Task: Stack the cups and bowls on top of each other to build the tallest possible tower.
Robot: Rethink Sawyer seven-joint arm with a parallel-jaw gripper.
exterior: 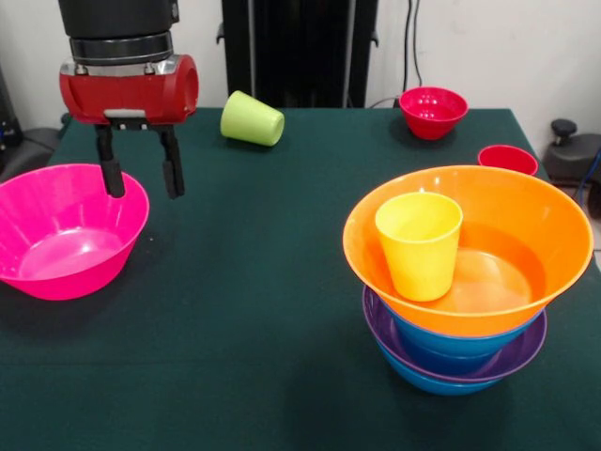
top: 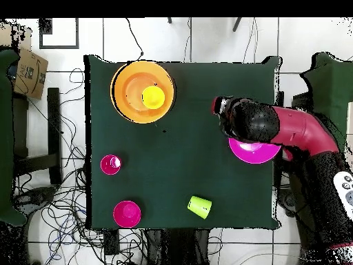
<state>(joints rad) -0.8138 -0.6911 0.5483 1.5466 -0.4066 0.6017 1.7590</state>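
My gripper (exterior: 143, 188) hangs open and empty well above the table, off the near right side of the large pink bowl (exterior: 56, 277) at the left. At the right stands the tower: a wide orange bowl (exterior: 526, 216) nested on a blue bowl (exterior: 451, 340), a purple bowl (exterior: 526, 352) and another blue one beneath. A yellow cup (exterior: 419, 244) stands upright inside the orange bowl. A lime green cup (exterior: 252, 118) lies on its side at the back. A small red bowl (exterior: 433, 111) and a red cup (exterior: 507, 158) sit at the back right. From overhead, the arm (top: 251, 121) covers most of the pink bowl (top: 256, 153).
The dark green table (exterior: 263, 310) lies between the pink bowl and the tower. In the overhead view, cables run over the floor around the table and a cardboard box (top: 27, 69) sits off its corner.
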